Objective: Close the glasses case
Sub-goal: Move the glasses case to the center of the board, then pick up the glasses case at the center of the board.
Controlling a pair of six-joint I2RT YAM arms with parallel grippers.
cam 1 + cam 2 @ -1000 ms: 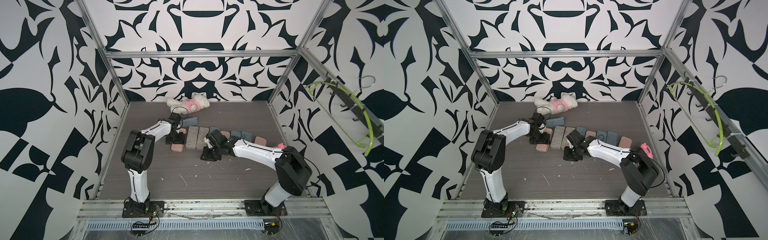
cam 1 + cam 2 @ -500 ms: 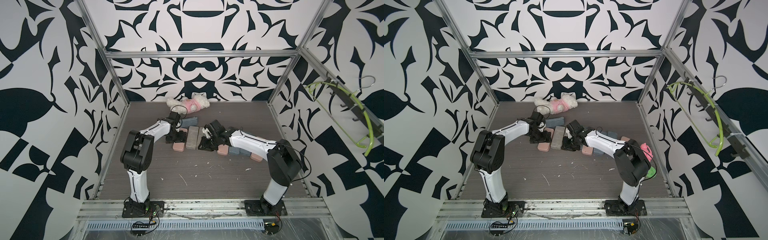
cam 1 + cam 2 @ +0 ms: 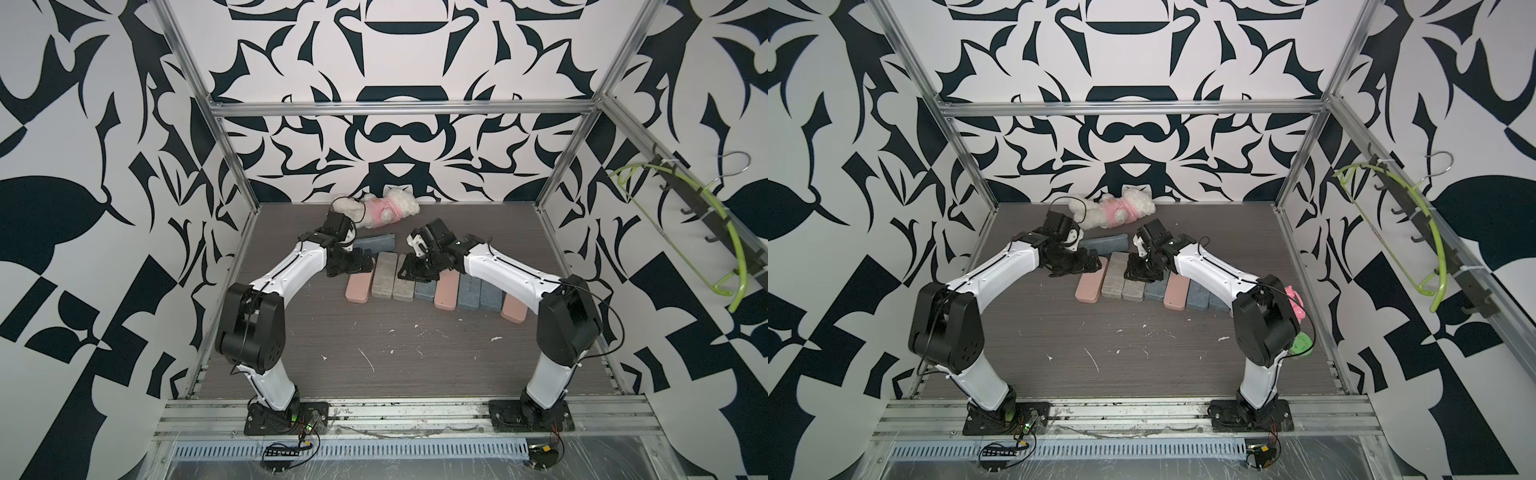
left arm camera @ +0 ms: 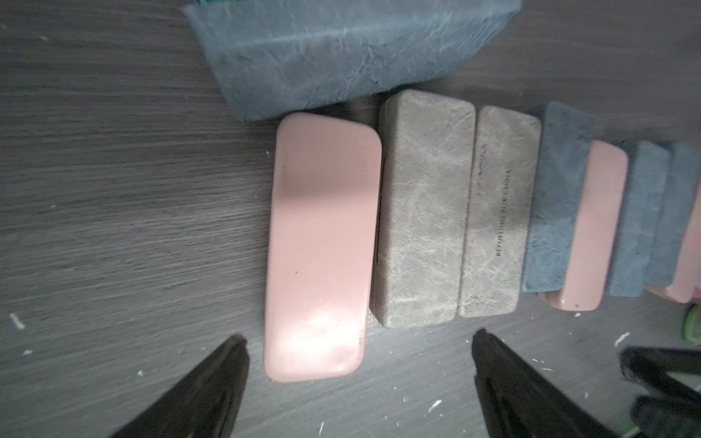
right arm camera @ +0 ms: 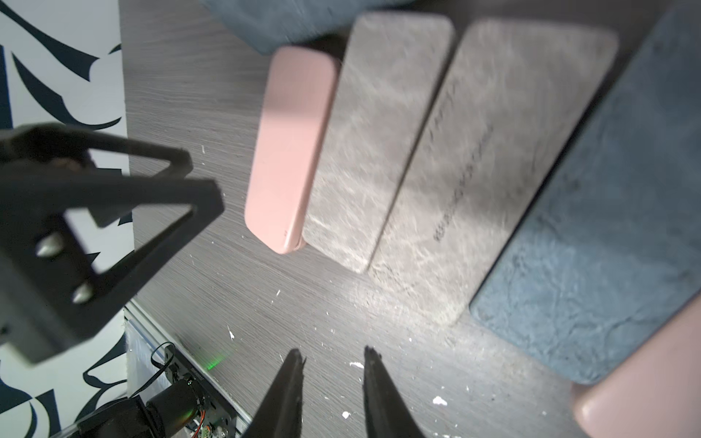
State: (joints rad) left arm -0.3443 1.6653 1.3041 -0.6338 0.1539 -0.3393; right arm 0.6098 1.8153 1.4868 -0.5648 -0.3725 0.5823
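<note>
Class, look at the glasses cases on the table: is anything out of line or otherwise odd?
One blue-grey case lies crosswise behind the row, unlike its side-by-side neighbours. White flecks dot the table.

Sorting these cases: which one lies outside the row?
The blue-grey case, lying crosswise behind the others near the plush toy; the rest sit side by side.
</note>
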